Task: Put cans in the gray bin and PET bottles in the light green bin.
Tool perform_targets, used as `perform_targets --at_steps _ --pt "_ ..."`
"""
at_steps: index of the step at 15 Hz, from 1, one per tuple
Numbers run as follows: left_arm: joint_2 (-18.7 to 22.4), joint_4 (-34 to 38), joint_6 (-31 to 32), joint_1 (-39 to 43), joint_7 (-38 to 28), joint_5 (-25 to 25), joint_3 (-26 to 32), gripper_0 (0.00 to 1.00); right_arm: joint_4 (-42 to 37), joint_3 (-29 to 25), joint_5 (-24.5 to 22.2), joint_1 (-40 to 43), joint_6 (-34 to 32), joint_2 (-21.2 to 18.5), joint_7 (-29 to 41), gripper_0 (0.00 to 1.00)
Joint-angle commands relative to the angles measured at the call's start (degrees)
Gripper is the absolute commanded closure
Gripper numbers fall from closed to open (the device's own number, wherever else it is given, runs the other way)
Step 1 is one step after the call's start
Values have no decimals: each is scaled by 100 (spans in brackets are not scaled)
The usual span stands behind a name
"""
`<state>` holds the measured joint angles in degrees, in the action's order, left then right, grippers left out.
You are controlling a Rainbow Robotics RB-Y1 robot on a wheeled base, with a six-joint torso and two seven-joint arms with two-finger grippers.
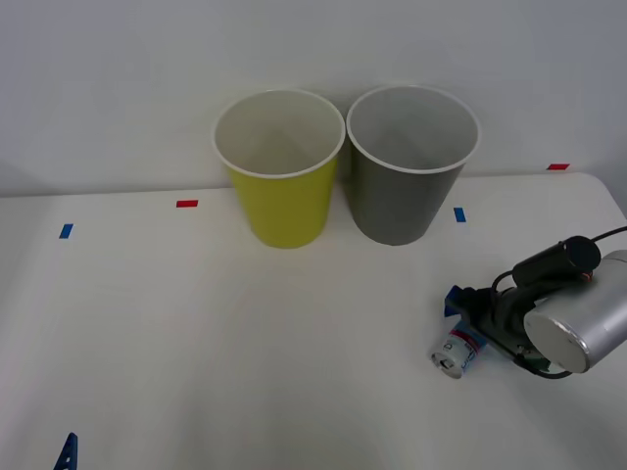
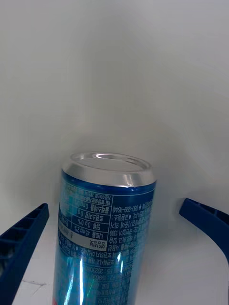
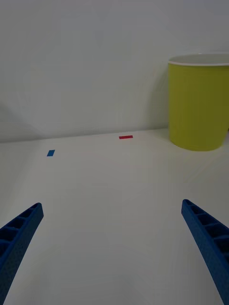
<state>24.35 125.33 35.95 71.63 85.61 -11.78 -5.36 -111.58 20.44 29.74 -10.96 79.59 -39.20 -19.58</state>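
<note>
A small light-blue can (image 1: 457, 349) lies on its side on the white table at the right. My right gripper (image 1: 468, 329) is at the can, open. In the right wrist view the can (image 2: 105, 228) sits between the two blue fingers (image 2: 24, 238) with a gap on each side. The light green bin (image 1: 281, 166) and the gray bin (image 1: 409, 162) stand upright side by side at the back, and both look empty. My left gripper (image 3: 112, 207) hovers open over bare table at the front left, with the light green bin (image 3: 198, 102) far ahead of it. PET bottles are out of view.
Small red (image 1: 186, 204) and blue (image 1: 66, 231) tape marks dot the table (image 1: 245, 343) near the back. A white wall rises just behind the bins. The table's right edge runs close to my right arm (image 1: 578, 318).
</note>
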Motion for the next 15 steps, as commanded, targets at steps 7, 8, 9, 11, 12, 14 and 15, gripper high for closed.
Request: perform_targets --at_steps 7,8,9,11,12,14,15 --pt "0 0 0 0 0 0 0 0 -5 57 -328 -178 268 168 -54 98" --pt "0 0 0 0 0 0 0 0 -5 57 -363 -170 268 194 -81 99" --pt "0 0 0 0 0 0 0 0 -5 57 -381 -170 268 212 -98 99" --pt "0 0 0 0 0 0 0 0 -5 57 -434 -161 277 229 -186 100" --pt "0 0 0 0 0 0 0 0 -49 57 -539 -161 277 264 -248 100" --pt "0 0 0 0 0 0 0 0 -189 -84 -803 -143 461 422 -775 100" --pt "0 0 0 0 0 0 0 0 -277 -216 -847 -99 567 493 -1048 100"
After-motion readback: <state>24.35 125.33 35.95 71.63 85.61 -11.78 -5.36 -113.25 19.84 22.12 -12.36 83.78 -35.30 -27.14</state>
